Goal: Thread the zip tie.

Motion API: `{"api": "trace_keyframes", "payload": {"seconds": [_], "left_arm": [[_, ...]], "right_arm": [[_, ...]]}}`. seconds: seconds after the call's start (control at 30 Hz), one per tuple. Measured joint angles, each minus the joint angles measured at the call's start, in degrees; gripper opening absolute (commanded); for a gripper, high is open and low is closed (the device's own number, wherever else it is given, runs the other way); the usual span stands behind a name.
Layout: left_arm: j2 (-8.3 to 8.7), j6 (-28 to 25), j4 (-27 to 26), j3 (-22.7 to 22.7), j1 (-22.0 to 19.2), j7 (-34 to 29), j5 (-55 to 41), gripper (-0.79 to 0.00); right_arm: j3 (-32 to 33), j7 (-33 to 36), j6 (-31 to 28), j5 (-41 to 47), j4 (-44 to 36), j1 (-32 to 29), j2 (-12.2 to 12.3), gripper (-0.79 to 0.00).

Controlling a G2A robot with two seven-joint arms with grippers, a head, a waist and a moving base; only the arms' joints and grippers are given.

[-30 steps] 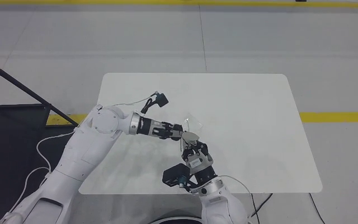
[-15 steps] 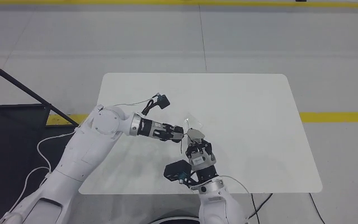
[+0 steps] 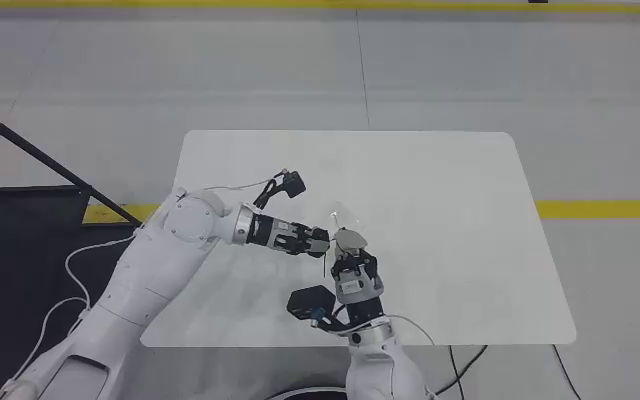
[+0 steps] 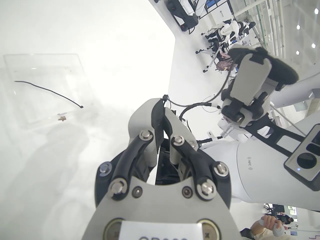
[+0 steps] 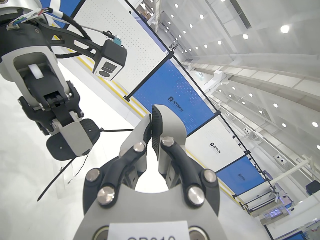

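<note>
1. Holding the zip tie (image 5: 117,130) in the air above the worktop (image 3: 450,200), near its middle, between two hands meeting almost fingertip to fingertip.
2. Clamping the strap part-way along in the closed left hand (image 4: 162,108), with one stretch running level toward the right hand (image 5: 153,123) and the free end hanging at a slant toward the worktop.
3. Pressing the right hand shut, pad against pad, apparently on the far end of the level stretch; hiding the contact itself behind one finger, so offering this only as a likely reading.
4. Lying with the long axis of the level stretch along the line joining the two hands, pointing straight at the right hand's fingertips; pointing down and away from both hands with the dangling end.
5. Judging the coming move as turning on that dangling end: sitting below and nearer the left hand, and needing bringing round to the end at the right hand; not being able to tell which end carries the head.
6. Resting a spare tie (image 4: 47,91) flat on a clear tray (image 4: 50,61) on the worktop, near the hands, touching neither.
</note>
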Motion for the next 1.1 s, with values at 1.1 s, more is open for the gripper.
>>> {"api": "trace_keyframes", "payload": {"seconds": [1.1], "left_arm": [[0.95, 0.0, 0.0, 2.8, -1.4, 0.0, -0.4, -0.785]], "right_arm": [[-1.4, 6.7, 5.5, -7.9, 3.2, 1.6, -1.8, -0.785]]}}
